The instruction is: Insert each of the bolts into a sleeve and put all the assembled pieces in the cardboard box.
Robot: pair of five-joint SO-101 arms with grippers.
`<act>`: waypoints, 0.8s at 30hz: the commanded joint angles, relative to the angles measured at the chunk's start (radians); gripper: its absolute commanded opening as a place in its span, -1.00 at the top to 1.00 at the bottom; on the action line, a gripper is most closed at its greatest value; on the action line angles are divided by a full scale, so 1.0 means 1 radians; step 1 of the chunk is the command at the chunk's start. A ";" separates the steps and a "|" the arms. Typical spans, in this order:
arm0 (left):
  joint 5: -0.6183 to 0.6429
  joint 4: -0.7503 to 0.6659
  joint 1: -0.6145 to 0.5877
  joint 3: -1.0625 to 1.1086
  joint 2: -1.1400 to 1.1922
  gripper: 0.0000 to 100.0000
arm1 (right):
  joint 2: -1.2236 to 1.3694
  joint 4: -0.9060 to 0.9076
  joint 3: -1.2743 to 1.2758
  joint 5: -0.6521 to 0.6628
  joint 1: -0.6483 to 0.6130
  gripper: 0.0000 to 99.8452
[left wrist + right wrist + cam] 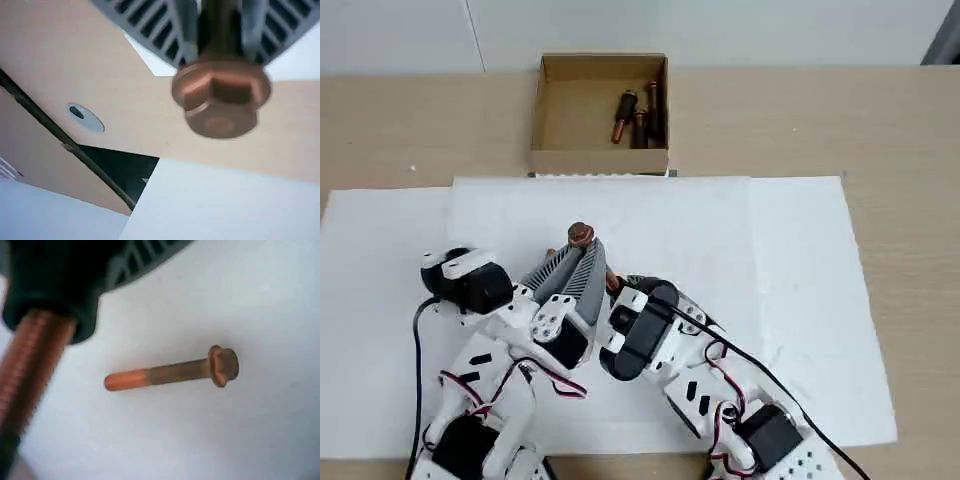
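Observation:
My left gripper point(579, 252) is shut on a copper bolt point(579, 235), whose hex head point(220, 97) sticks out past the grey fingers point(150, 25). Right beside it, my right gripper point(616, 285) is shut on a black sleeve point(50, 290) with a copper threaded shaft point(30, 375) coming out of it. On the white sheet below the right gripper lies a loose bolt point(170, 371), flat and untouched. The cardboard box point(537, 110) stands at the back of the table with several assembled pieces point(638, 115) inside, against its right wall.
A white sheet point(770, 260) covers the middle of the wooden table point(880, 120). Both arm bases crowd the front edge, with cables point(760, 370) running over the sheet. The sheet's right half holds no objects.

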 commanded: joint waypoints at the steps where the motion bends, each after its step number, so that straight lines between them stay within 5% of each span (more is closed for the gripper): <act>1: 0.017 -0.005 0.015 -0.002 -0.012 0.99 | -0.010 -0.028 -0.080 0.006 -0.005 0.99; 24: 0.075 0.304 0.107 0.035 -0.012 0.98 | -0.010 -0.065 -0.077 0.006 0.001 0.99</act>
